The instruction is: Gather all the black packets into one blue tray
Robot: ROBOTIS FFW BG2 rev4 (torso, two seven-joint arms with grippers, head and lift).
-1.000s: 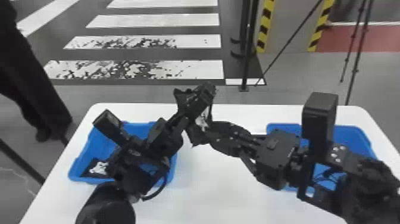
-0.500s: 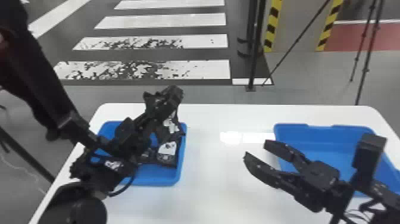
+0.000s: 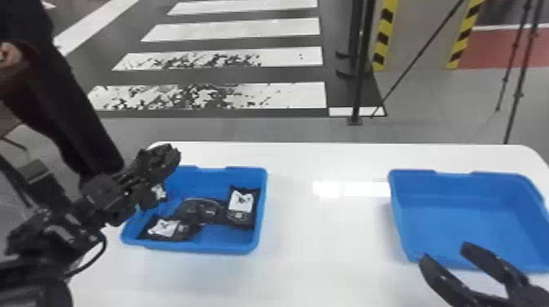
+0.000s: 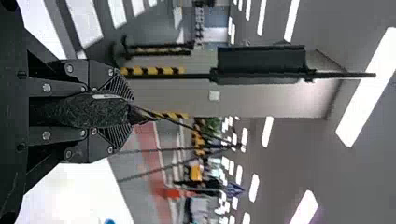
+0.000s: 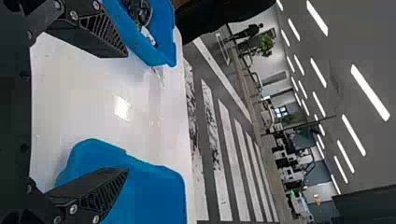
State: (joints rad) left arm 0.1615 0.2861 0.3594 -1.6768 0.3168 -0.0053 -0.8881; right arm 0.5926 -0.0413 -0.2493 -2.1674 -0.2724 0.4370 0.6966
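Black packets (image 3: 241, 203) lie in the left blue tray (image 3: 216, 180), white labels showing on two. Another packet (image 4: 88, 111) is clamped in the left tool (image 3: 162, 160), over that tray's left side. Right tool (image 3: 446, 254) released, fingers spread at the near rim of the right blue tray (image 3: 449, 208). Both trays sit on the white worktop (image 3: 326, 245); striped floor (image 3: 228, 75) beyond.

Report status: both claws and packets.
Left claw shut on black packet. Right claw open, near right blue tray. More packets in left blue tray; left arm partly covers it.
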